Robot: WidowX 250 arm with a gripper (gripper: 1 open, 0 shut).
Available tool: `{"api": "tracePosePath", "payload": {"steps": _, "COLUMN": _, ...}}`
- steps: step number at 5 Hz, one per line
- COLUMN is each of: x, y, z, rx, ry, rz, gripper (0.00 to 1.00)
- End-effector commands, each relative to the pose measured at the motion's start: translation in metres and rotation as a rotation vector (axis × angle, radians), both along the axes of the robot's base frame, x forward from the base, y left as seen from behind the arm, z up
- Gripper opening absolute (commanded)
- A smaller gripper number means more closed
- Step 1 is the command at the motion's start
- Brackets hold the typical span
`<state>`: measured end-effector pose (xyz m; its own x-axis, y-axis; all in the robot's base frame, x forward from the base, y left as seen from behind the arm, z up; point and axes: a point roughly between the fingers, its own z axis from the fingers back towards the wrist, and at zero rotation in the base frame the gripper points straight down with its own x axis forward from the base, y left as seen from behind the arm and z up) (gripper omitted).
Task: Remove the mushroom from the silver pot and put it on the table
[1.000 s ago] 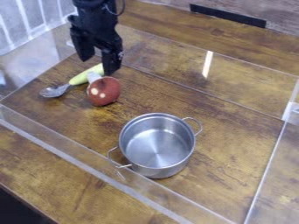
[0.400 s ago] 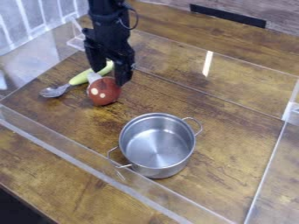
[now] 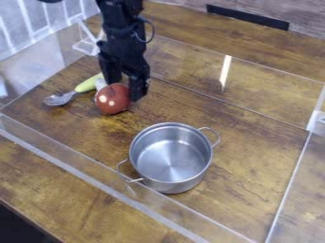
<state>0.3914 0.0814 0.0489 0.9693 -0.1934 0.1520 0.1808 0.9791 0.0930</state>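
Observation:
The mushroom, red-brown and round, lies on the table, left of and behind the silver pot. The pot stands upright and I see nothing inside it. My black gripper points straight down and hangs low, right over the back of the mushroom. It is open, with one finger to each side of the cap's upper edge. Nothing is held between the fingers. I cannot tell whether the fingertips touch the mushroom.
A grey spoon with a yellow-green handle lies just left of the mushroom. Clear acrylic strips border the work area, with an upright clear piece at the back right.
The gripper has come down and slightly to the right, from above the spoon's handle to just over the mushroom. It stayed open. Mushroom and pot have not moved.

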Motion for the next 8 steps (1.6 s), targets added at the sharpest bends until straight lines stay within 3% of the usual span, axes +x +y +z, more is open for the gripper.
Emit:
{"api": "tracePosePath", "payload": {"steps": 1, "x": 0.003, "y": 0.005, "z": 0.019, "rx": 0.01, "ry": -0.057, "rz": -0.048, "gripper": 1.0}}
{"api": "tracePosePath", "payload": {"steps": 2, "x": 0.0, "y": 0.009, "z": 0.018, "rx": 0.007, "ry": -0.05, "rz": -0.091, "gripper": 1.0}}
{"api": "tracePosePath", "payload": {"steps": 4, "x": -0.009, "y": -0.005, "z": 0.032, "rx": 0.001, "ry": -0.041, "rz": -0.245, "gripper": 1.0}}
{"api": "tracePosePath", "payload": {"steps": 5, "x": -0.011, "y": -0.019, "z": 0.038, "rx": 0.001, "ry": -0.038, "rz": -0.267, "gripper": 1.0}}
{"api": "tracePosePath", "payload": {"steps": 6, "x": -0.016, "y": -0.025, "z": 0.029, "rx": 0.001, "ry": -0.036, "rz": -0.299, "gripper": 1.0}}
{"api": "tracePosePath", "payload": {"steps": 8, "x": -0.011, "y": -0.02, "z": 0.028, "rx": -0.002, "ry": -0.043, "rz": -0.396, "gripper": 1.0}}
